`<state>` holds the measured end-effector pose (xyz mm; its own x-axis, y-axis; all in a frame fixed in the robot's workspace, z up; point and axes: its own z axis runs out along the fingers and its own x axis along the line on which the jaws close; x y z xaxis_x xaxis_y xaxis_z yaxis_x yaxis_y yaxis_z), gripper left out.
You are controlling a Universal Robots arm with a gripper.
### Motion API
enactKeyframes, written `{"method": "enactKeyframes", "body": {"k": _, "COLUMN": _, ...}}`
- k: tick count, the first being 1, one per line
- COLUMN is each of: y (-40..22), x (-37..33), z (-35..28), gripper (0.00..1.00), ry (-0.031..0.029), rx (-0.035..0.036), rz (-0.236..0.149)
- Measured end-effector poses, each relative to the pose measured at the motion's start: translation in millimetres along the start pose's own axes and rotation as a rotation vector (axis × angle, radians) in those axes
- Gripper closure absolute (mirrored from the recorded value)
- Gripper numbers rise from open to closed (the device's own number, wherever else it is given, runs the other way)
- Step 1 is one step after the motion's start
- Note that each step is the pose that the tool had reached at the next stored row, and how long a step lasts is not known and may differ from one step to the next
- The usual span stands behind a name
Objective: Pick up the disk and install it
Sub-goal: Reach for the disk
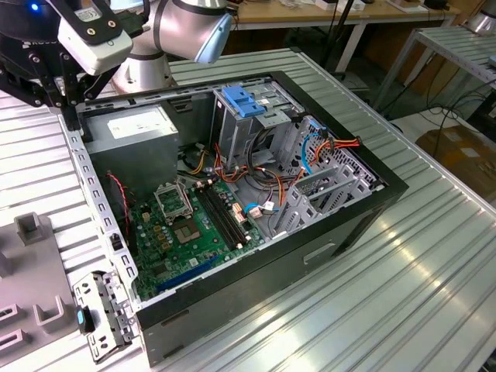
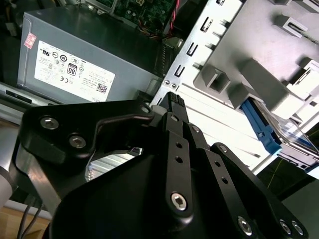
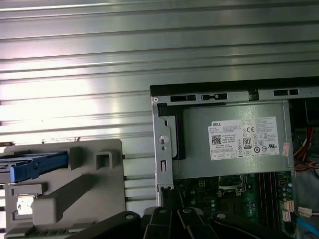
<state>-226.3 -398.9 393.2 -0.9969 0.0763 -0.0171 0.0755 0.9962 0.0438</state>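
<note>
1. The black gripper [image 2: 173,99] is narrow, its tips drawn together with nothing held between them.
2. In the exterior view the gripper hangs at the exterior view's left, over the far corner of the open black computer case [image 1: 310,256]. It is just above the perforated metal edge and near the big grey power-supply box with a white sticker [image 1: 132,128].
3. The disk [image 3: 40,166], a flat silver-metal hard drive with a blue plastic side rail, rests in a light-grey plastic holder [image 3: 84,194]. The holder stands on the ribbed metal desk [image 3: 75,74], outside the case.
4. The disk is apart from the gripper and nothing touches it.
5. In the second wrist view the disk's blue rail shows in the holder beyond the case wall.
6. Inside the case are a green motherboard [image 1: 190,225] and a tall metal cage with a light-blue plastic top [image 1: 244,105].
</note>
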Motion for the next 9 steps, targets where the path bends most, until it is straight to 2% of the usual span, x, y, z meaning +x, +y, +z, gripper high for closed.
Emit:
{"method": "enactKeyframes", "body": {"k": 5, "y": -0.4, "x": 5.2, "z": -0.1, "gripper": 0.89, "ry": 0.0002, "rx": 0.0000, "rz": 0.000}}
{"method": "enactKeyframes", "body": {"k": 9, "y": -1.0, "x": 13.4, "z": -0.2, "gripper": 0.89, "ry": 0.0001, "rx": 0.0000, "rz": 0.000}}
